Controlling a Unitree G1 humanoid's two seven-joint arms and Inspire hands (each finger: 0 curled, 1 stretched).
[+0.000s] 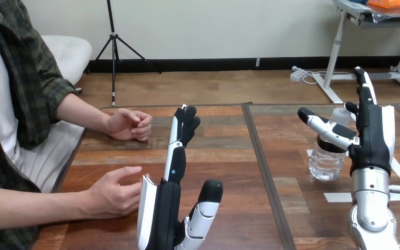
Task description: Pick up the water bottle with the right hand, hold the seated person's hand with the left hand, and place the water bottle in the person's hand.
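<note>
A clear water bottle (pixel 327 159) with a white cap stands upright on the table at the right. My right hand (pixel 371 130) is raised just right of it, open, fingers straight up and thumb reaching over the bottle's shoulder without closing on it. My left hand (pixel 173 192) stands open in the lower middle, fingers pointing up, thumb spread to the right. The person's near hand (pixel 112 191) rests loosely curled on the table just left of my left hand, apart from it. The person's far hand (pixel 130 125) lies curled farther back on the table.
The wooden table (pixel 224 156) has a dark seam (pixel 263 161) running front to back between my hands. White tape marks (pixel 341 197) lie on the table around the bottle. The person sits at the table's left edge.
</note>
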